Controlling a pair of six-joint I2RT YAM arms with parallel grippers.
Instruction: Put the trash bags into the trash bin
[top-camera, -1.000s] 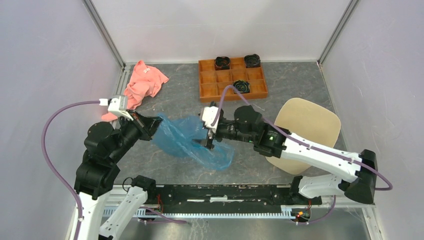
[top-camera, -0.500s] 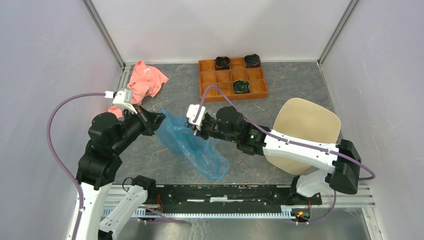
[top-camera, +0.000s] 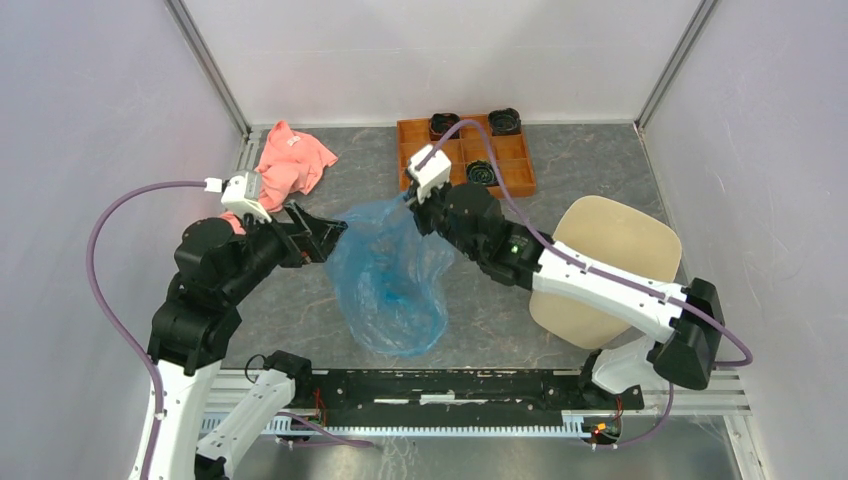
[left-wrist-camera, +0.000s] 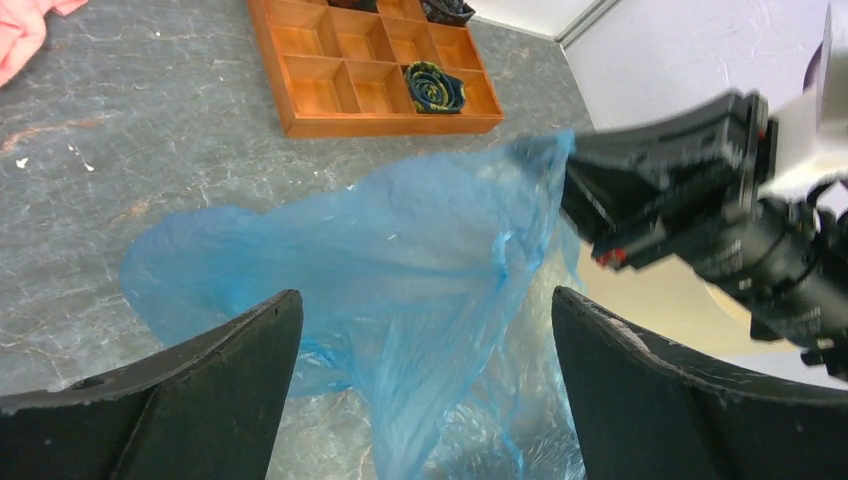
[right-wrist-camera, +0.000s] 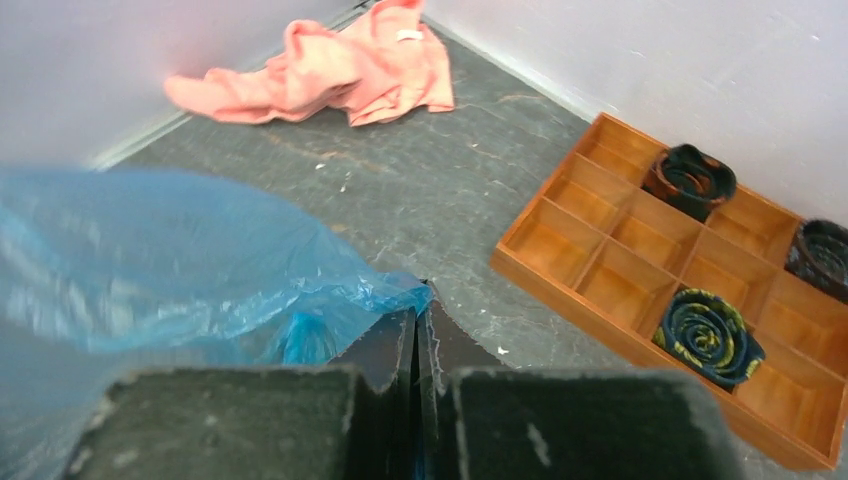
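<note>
While my right claw (right-wrist-camera: 418, 325) pinches shut on a corner of the trash bag (top-camera: 390, 285), I hold it above the worktop (top-camera: 590, 170) | left claw (left-wrist-camera: 425, 300) spread wide, gripping nothing | trash bin (top-camera: 625, 240) well apart, bag not yet inside, whole drop left.

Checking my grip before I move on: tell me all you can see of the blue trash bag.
The trash bag is thin, translucent light-blue film, wrinkled and glossy. The right gripper pinches one top corner shut, so it hangs spread toward the grey table. The open left gripper faces it without gripping.
</note>
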